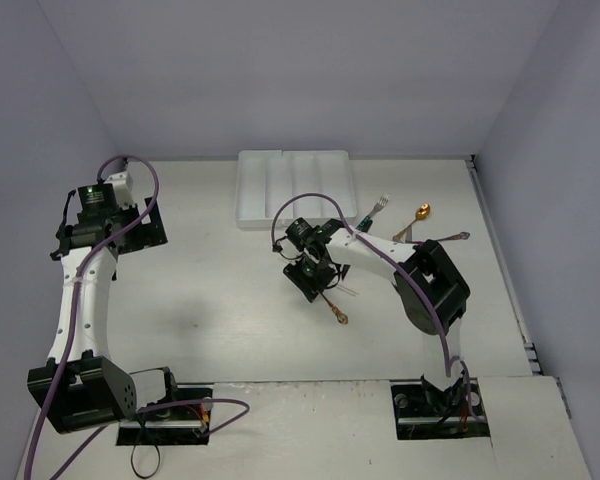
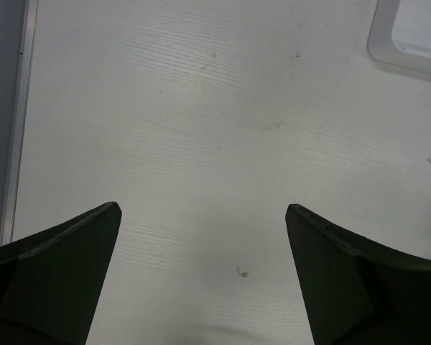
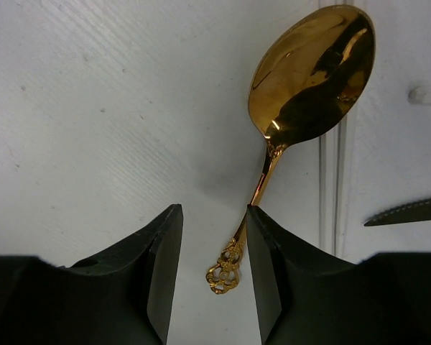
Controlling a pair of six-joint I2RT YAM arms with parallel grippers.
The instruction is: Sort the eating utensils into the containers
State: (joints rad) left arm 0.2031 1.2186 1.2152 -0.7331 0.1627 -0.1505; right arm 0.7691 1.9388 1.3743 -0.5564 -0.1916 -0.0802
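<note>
White table (image 1: 230, 300) first: your tray (image 1: 295, 185) sits at its far edge, and no utensil shows in its compartments yet. Your left gripper (image 2: 203, 208) hangs over bare tabletop with its jaws spread wide, probably parked there to leave the middle free. Your right gripper (image 3: 212, 208) straddles the gold spoon (image 3: 312, 72) near the table's middle, well short of the tray. Its jaws stand part-way apart, the right finger against the slim middle of the handle and the left one off it, so nothing is clamped. That hold at mid-handle seems chosen to leave the bowl free. A dark knife (image 3: 409, 212) tip lies just right of the fingers, and a pale sliver (image 3: 330, 165) runs under the bowl; mind both. A fork (image 1: 375, 210) and other pieces wait beside the tray.
</note>
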